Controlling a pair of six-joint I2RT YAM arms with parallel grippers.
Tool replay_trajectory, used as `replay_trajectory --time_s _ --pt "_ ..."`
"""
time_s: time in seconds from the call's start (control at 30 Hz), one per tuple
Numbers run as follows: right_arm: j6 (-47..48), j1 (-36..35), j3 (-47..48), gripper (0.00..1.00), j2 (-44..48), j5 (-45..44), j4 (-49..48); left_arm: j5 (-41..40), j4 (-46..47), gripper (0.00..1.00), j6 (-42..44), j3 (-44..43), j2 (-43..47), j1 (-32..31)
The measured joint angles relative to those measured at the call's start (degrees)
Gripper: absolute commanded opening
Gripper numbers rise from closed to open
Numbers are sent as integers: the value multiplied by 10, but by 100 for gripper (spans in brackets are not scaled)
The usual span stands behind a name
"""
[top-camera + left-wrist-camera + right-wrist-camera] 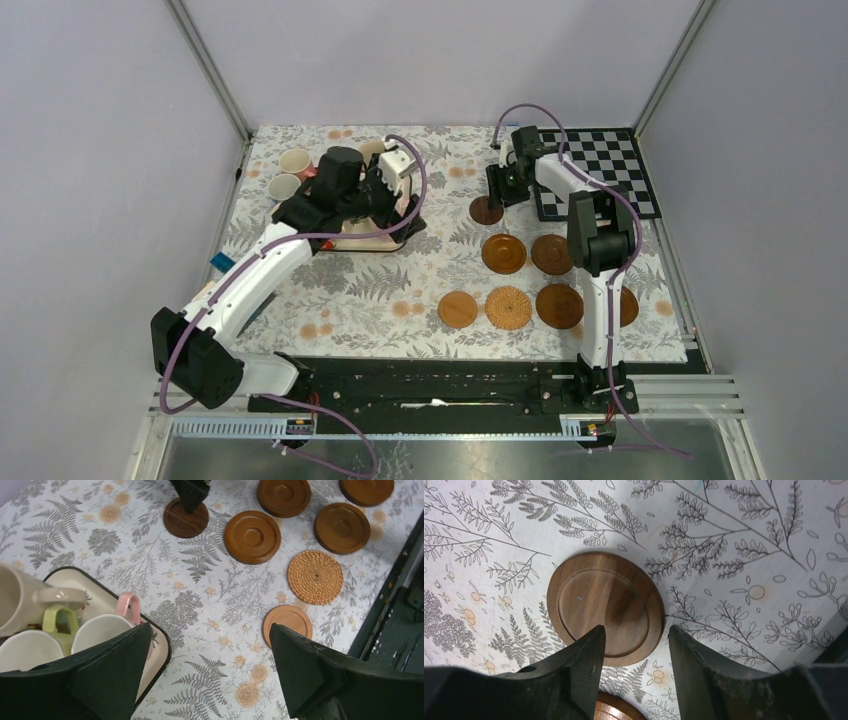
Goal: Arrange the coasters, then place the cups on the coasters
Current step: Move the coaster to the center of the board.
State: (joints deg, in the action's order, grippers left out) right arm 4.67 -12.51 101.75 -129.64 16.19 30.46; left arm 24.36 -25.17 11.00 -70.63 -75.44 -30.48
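Right tool (635, 631) half open, tips over dark coaster (596, 597)

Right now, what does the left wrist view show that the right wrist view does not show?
Only the left wrist view: the tray holding mugs, the woven coaster, four other coasters, and the open left gripper. Only the right wrist view: the wood grain and ring groove of the dark coaster. Both: that dark coaster, the right gripper over it, the fern-print cloth.

Tool (636, 632) over dark coaster (594, 597) — fern-print cloth (734, 540)
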Motion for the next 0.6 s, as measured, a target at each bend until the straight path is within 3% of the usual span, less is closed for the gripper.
replay_trajectory --time_s 0.23,0.6 --pt "22 -10 4 46 -4 9 1 -21 18 99 -27 -7 -9 34" --pt "56 -73 -2 41 -4 25 -7 -33 39 99 -73 -25 -24 90"
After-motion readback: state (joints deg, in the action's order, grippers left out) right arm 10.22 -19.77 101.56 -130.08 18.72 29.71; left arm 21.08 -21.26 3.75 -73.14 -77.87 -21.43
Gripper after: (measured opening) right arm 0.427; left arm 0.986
